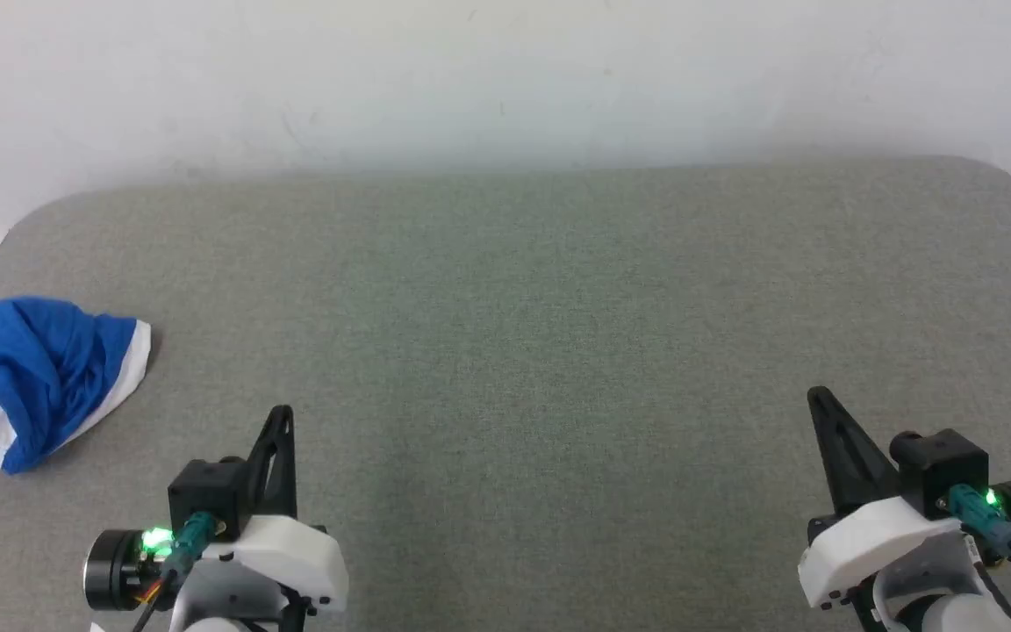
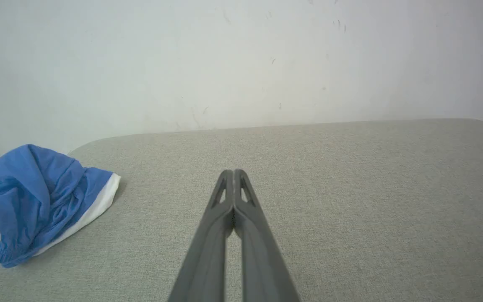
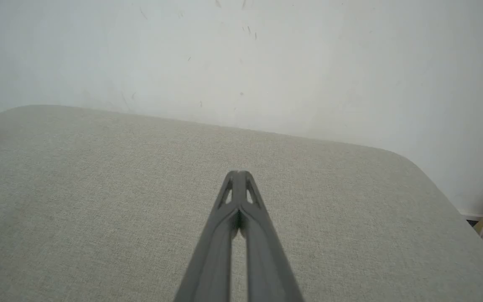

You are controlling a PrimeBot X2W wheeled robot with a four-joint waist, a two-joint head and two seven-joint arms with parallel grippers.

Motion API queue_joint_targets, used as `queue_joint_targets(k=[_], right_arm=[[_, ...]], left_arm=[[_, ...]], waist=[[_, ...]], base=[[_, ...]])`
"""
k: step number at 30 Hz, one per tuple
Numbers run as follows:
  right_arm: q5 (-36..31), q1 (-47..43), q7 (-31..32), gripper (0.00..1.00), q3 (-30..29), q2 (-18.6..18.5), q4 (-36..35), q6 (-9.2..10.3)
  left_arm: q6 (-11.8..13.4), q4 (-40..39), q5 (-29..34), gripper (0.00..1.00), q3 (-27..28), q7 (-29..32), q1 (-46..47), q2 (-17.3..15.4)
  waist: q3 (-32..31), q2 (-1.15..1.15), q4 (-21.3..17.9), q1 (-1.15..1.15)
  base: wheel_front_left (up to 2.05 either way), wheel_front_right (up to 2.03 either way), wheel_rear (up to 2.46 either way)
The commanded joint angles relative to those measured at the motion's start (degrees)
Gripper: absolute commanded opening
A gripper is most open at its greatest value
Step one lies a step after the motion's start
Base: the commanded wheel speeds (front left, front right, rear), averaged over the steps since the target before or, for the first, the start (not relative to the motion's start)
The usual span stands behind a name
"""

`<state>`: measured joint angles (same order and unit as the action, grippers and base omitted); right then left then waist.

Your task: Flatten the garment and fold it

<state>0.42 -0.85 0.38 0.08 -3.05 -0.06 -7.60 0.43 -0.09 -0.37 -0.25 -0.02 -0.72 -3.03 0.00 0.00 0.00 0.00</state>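
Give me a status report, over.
Left gripper shut, empty. Right gripper shut, empty. Garment crumpled at left edge of table, untouched. Nothing in the way.

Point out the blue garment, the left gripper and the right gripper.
garment [image 1: 27, 369], head view, middle of the crumpled blue fabric.
left gripper [image 2: 234, 173], left wrist view, where the shut fingertips meet.
right gripper [image 3: 238, 173], right wrist view, where the shut fingertips meet.

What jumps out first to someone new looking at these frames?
The blue garment lies crumpled, white trim showing, at the left edge of the grey padded surface. Next, the left claw and right claw, both shut and holding nothing, low at either side.
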Motion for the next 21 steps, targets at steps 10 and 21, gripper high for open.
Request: queue_joint_targets(k=[10, 21], right_arm=[[-0.4, 0.8, -0.4, 0.0, -0.1, 0.2, 0.1, 0.11], [-0.4, 0.8, -0.4, 0.0, -0.1, 0.2, 0.1, 0.11]], left_arm=[[-0.4, 0.1, 0.4, 0.0, 0.2, 0.0, 0.7, 0.2], [-0.4, 0.1, 0.4, 0.0, 0.2, 0.0, 0.7, 0.2]], waist=[[0.0, 0.0, 0.0, 0.0], [0.0, 0.0, 0.0, 0.0]], base=[[0.0, 0.0, 0.0], [0.0, 0.0, 0.0]])
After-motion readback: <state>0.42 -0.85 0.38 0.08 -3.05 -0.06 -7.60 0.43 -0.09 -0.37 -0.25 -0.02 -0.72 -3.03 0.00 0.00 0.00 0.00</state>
